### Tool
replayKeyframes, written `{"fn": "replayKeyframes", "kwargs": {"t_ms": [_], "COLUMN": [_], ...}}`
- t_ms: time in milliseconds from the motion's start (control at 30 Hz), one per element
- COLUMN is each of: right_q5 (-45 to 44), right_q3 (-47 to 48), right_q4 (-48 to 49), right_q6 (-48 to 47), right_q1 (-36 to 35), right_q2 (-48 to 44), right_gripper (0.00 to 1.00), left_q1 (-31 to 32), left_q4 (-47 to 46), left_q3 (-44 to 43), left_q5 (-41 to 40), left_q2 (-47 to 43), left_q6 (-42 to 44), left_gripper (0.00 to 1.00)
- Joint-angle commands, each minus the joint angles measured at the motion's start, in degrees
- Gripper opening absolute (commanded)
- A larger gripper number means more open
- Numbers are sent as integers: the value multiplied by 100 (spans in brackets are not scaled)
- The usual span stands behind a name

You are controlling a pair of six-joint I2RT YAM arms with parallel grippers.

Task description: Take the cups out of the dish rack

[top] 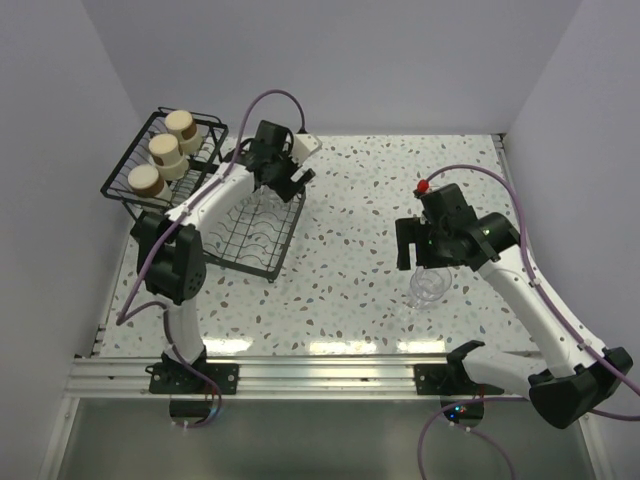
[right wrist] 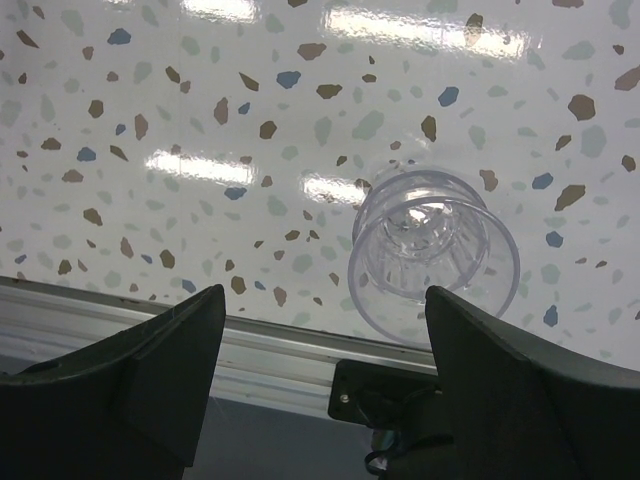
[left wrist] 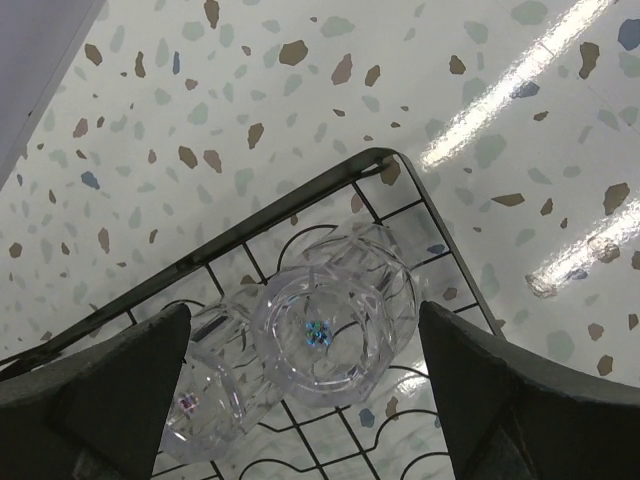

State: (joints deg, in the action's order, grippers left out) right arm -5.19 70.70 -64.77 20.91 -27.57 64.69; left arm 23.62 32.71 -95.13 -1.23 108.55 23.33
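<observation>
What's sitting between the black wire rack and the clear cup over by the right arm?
Nothing: the top view shows only bare speckled tabletop between the dish rack and the clear ribbed tumbler.

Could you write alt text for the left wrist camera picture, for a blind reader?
Two clear ribbed cups sit side by side in a corner of a black wire rack, seen from above between the spread dark fingers of the left gripper. A speckled table lies beyond.

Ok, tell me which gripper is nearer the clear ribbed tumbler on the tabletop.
Right. The right gripper hangs just over the clear ribbed tumbler; the left gripper is far off, above the black wire rack.
</observation>
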Motion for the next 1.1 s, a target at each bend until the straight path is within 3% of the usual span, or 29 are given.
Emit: {"fn": "replayKeyframes", "kwargs": {"t_ms": [0,300,500,700,733,800,833,867,1067], "right_q5": [18,-79,-105,-149,-149,-105,-53,61,649], "right_q3": [93,41,14,76,93,172,216,295,576], "right_q4": [-44,-18,9,-27,-44,-62,-44,-18,552], "right_q6": [-139,-183,-183,-183,-183,-210,-218,-219,-289], "right_q1": [33,33,33,24,24,24,24,33,33], "right_q2": [-96,-158,-202,-298,-307,-325,-334,-334,-571], "right_gripper": [84,84,84,84,84,85,85,85,86], "left_q1": [-76,-243,-243,-261,-261,-270,-261,-261,-261], "left_q4": [253,412,403,719,745,781,790,816,842], "left_q3": [-462,-296,-172,-313,-330,-339,-357,-366,-471], "left_q5": [88,440,501,651,660,633,598,581,554], "left_q2": [411,676,737,817,791,668,606,458,-429], "left_q6": [93,40,92,75,75,49,40,22,-30], "left_gripper": [100,98,86,52,36,19,4,0,0]}}
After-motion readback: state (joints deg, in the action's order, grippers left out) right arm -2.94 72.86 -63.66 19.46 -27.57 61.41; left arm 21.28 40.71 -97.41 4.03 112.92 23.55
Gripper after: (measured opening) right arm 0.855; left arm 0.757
